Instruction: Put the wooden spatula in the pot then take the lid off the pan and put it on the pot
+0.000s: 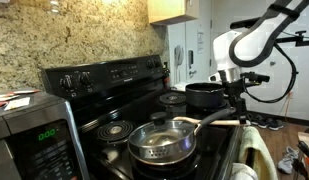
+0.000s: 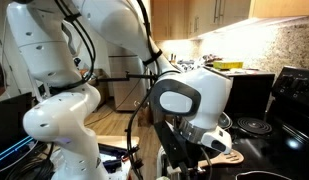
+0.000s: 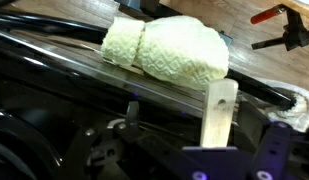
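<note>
Wooden spatula (image 3: 221,112), flat pale blade

Lid (image 1: 162,136) on pan (image 1: 157,158); pot (image 1: 204,96) behind pan, on stove (image 1: 104,73).

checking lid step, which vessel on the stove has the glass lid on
The wide shallow pan at the stove's front, under the glass lid; the deep black pot behind it has none.

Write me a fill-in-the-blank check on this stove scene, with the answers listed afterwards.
The glass lid rests on the ____. The deep pot is coloured ____. The spatula is made of ____. The gripper stands ____.
Missing words: pan; black; wood; open.
</note>
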Motion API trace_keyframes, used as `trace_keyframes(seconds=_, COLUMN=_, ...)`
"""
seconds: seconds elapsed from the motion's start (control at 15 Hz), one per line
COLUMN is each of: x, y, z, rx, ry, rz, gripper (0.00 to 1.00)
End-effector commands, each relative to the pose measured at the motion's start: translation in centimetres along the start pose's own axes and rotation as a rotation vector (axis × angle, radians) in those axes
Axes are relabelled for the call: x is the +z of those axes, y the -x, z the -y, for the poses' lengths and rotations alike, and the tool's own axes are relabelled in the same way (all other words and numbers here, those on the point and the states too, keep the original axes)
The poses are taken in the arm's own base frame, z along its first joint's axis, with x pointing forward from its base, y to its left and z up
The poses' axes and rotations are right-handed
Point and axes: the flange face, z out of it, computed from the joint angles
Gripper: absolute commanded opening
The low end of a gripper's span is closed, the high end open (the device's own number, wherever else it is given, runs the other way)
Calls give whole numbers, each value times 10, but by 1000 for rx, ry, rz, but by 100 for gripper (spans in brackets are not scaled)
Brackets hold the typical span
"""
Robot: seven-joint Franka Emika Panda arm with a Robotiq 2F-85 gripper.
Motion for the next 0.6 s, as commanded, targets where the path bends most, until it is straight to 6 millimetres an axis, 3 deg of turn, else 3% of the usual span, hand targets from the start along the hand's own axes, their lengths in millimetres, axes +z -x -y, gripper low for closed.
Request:
trace_keyframes(seconds=0.0, x=1, y=8, z=-3, rx=-24, ry=-3, rz=-20, gripper=100)
trace_keyframes(seconds=0.53, x=4, y=10, z=14, rx=-96, ry=-4, rz=21, gripper=100)
